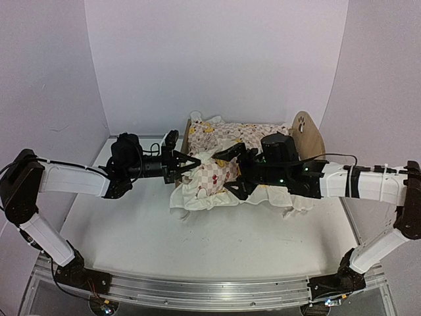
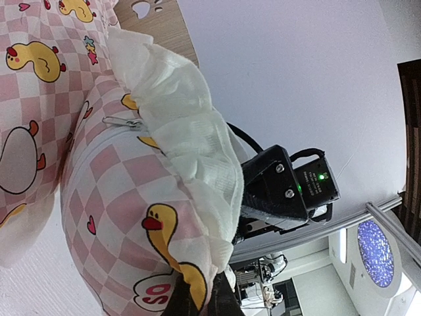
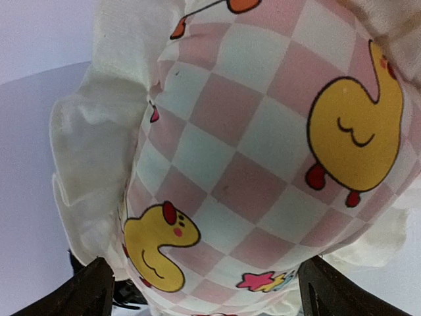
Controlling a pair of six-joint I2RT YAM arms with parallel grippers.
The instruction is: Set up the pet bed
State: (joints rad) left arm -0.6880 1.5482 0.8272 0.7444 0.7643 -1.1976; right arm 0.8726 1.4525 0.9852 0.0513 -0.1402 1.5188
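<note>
The pet bed stands at the back of the table, its rounded headboard with paw cutouts on the right. A duck-print quilt lies over it and hides its base. In front of the bed, the small matching pillow hangs between both grippers. My left gripper is shut on the pillow's white frill, its fingertips pinching the edge. My right gripper is open, with the pillow bulging between its fingers.
White table with walls on three sides. The quilt's frilled edge hangs off the bed's near side onto the table. The right gripper's black body shows just behind the pillow in the left wrist view.
</note>
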